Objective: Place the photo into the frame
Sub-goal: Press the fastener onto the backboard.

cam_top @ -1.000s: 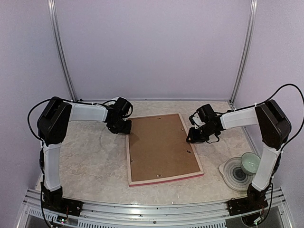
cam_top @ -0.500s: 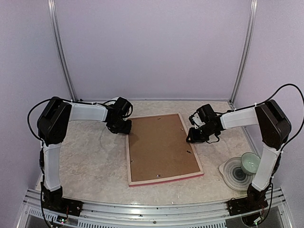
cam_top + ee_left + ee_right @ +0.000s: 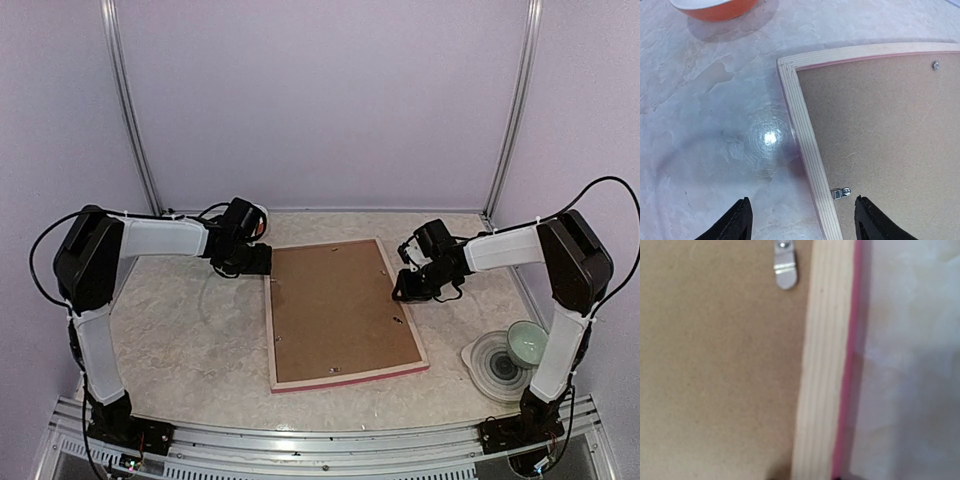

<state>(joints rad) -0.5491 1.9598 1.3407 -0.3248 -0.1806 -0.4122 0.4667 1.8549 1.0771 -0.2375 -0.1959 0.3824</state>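
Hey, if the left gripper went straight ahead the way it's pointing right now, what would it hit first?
The left gripper would probably meet the frame first, on its pale wooden rail by a small metal clip; depth is unclear.

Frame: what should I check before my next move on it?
1. Frame lies face down, flat on the table: ok.
2. Backing board sits inside the frame's rails: ok.
3. Left end effector is open and empty, above the left rail: ok.
4. Turn clip beside it locks the board down: cannot tell.
5. Right end effector is at the right rail, open or shut: cannot tell.
6. Photo is under the board: cannot tell, hidden.
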